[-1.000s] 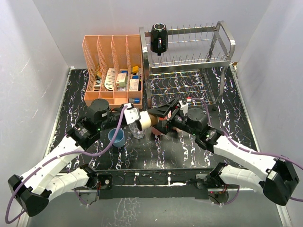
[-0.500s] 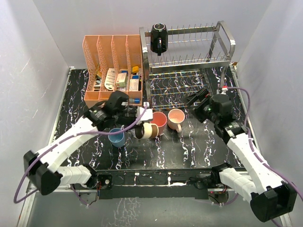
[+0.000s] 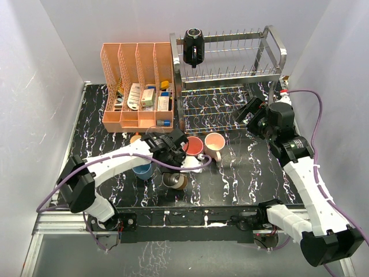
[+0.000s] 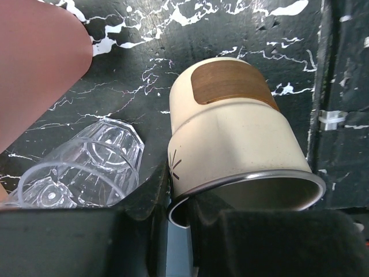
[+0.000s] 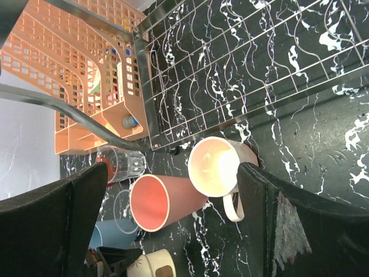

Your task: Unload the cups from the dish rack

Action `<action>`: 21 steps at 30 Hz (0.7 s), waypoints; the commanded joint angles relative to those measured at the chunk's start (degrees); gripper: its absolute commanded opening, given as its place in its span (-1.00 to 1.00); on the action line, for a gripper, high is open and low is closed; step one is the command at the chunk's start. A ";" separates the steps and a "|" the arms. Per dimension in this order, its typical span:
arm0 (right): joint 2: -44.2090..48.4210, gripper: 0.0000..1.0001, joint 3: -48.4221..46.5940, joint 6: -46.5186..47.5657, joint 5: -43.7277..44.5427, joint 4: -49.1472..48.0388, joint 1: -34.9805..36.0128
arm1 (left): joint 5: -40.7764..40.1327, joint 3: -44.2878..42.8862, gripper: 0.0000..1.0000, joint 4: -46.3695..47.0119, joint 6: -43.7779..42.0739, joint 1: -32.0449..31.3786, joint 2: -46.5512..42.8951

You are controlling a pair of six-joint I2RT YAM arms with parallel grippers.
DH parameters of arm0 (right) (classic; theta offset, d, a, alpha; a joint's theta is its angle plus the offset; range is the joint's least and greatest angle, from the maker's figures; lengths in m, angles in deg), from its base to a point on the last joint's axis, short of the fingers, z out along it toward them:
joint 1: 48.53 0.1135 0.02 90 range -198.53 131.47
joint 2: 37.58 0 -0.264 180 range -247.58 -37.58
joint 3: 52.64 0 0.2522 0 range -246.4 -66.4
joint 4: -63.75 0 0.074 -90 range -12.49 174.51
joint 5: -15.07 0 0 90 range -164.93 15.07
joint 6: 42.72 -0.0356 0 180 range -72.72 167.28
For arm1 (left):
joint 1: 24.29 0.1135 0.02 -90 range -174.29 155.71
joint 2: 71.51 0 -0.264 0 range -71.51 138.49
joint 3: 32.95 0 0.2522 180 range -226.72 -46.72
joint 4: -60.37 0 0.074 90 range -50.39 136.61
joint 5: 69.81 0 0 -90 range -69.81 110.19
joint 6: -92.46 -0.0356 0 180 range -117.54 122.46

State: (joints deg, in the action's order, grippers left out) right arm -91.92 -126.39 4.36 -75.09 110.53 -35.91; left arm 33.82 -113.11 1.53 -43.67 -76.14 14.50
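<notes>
One cup sits in the dish rack (image 3: 271,63): the black mug (image 3: 193,48), on the upper tier, well beyond the right end effector (image 5: 172,166) and off to its left. That end effector is released, its fingers (image 5: 69,213) spread wide with nothing between them, and it hovers beside the right front of the rack's lower tier. Ahead of it on the table (image 3: 242,173) we see the peach mug (image 5: 216,164) standing upright, and just left of that the pink tumbler (image 5: 164,202) standing upright too.

The left end effector (image 4: 173,199) is clenched on the wall of the steel cup (image 4: 230,127), one finger against its cream outside and the other inside the metal rim. We cannot tell whether the cup touches the table. A clear glass (image 4: 86,167) lies just left of these fingers, with the pink tumbler farther left and ahead. The blue tumbler (image 3: 142,168) stands upright near this end effector, to its side.
</notes>
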 commanded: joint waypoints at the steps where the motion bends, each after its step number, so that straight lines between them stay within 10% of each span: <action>1: -0.18 0.96 -3.38 2.45 1.73 -0.38 -0.32 | -5.01 -2.38 -1.00 -1.85 -3.13 -2.24 1.84; 21: -1.54 0.96 -10.16 6.60 3.68 0.82 -0.32 | -12.10 -6.32 -0.30 0.00 -2.62 -7.24 6.79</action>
State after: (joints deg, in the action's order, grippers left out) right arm -93.45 -132.07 8.82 -72.88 112.89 -35.91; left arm 23.52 -116.43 1.88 -46.82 -83.09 22.20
